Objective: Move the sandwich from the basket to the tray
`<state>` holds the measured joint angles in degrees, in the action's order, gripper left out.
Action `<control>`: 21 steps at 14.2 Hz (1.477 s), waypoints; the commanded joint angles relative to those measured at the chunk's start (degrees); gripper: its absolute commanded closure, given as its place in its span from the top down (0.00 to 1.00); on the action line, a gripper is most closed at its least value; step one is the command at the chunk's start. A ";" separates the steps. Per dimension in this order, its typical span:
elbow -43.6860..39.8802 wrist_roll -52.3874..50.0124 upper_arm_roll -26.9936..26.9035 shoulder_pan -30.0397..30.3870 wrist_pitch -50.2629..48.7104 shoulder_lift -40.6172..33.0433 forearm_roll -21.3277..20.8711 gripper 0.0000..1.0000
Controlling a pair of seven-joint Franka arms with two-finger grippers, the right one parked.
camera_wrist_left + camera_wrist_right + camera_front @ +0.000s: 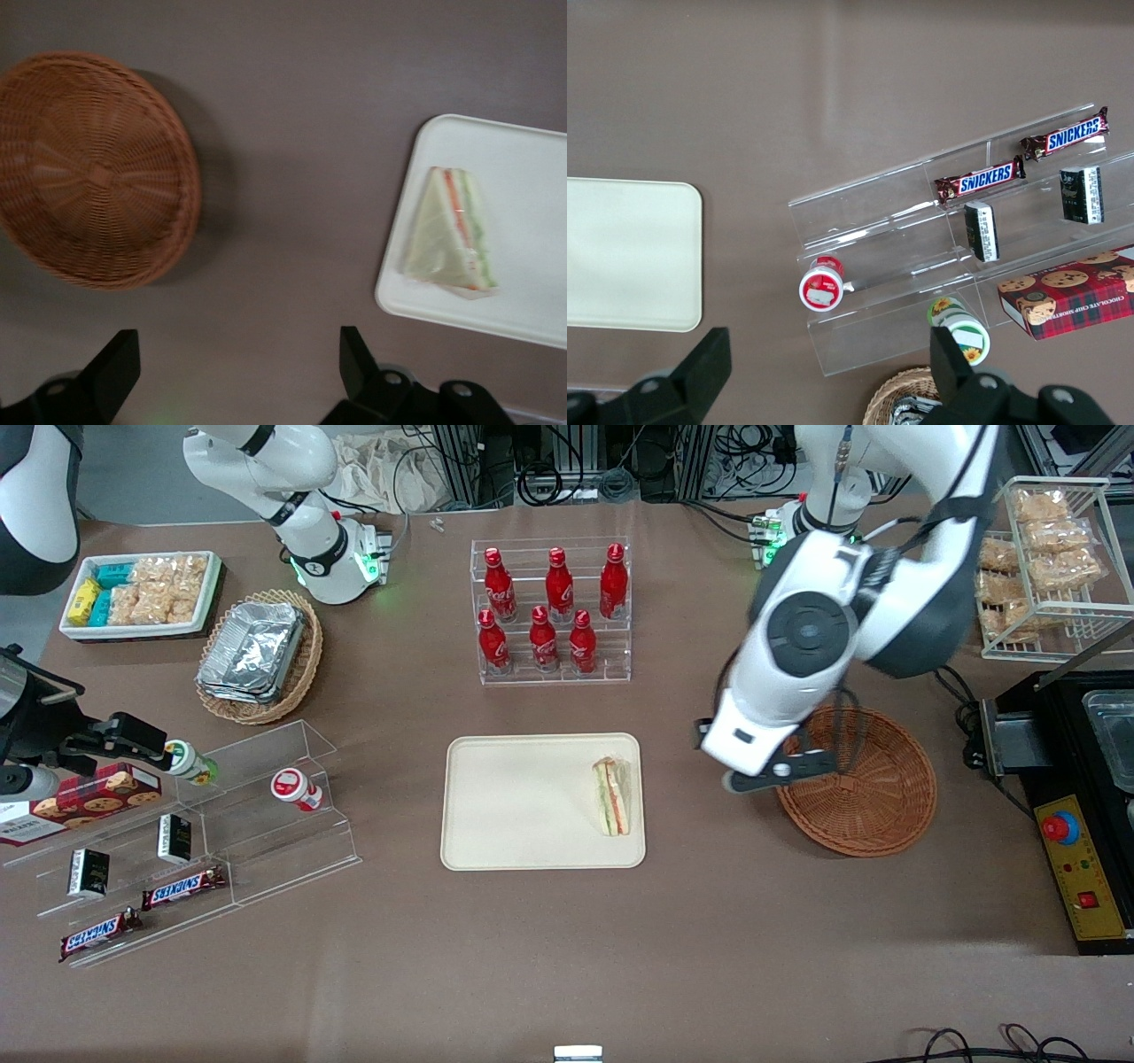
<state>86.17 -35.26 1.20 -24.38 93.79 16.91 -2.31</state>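
Note:
The sandwich (612, 796) (450, 233), a clear-wrapped triangular wedge with orange and green layers, lies flat on the cream tray (514, 802) (523, 177), near the tray edge that faces the basket. The reddish-brown wicker basket (873, 797) (93, 168) sits on the table with nothing in it. My left gripper (780, 772) (232, 367) hangs above the bare tabletop between tray and basket, at the basket's rim. Its fingers stand wide apart, open, with nothing between them.
A clear rack of red cola bottles (551, 611) stands farther from the front camera than the tray. A tan basket of foil containers (257, 654), a white snack bin (140, 593) and an acrylic shelf of snacks (186, 841) lie toward the parked arm's end. A black control box (1076, 868) lies past the basket.

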 commanded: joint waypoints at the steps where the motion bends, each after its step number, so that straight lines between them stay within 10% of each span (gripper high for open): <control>1: 1.64 9.29 -4.95 -0.40 -3.68 -3.80 -0.33 1.00; 7: 0.76 28.58 -17.89 -0.49 -6.68 -7.24 -0.15 1.00; 21: 0.23 27.09 -20.44 -0.14 -6.86 -6.97 0.02 1.00</control>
<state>86.58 -7.55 -18.79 -24.29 87.55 10.53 -2.26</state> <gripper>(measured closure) 0.000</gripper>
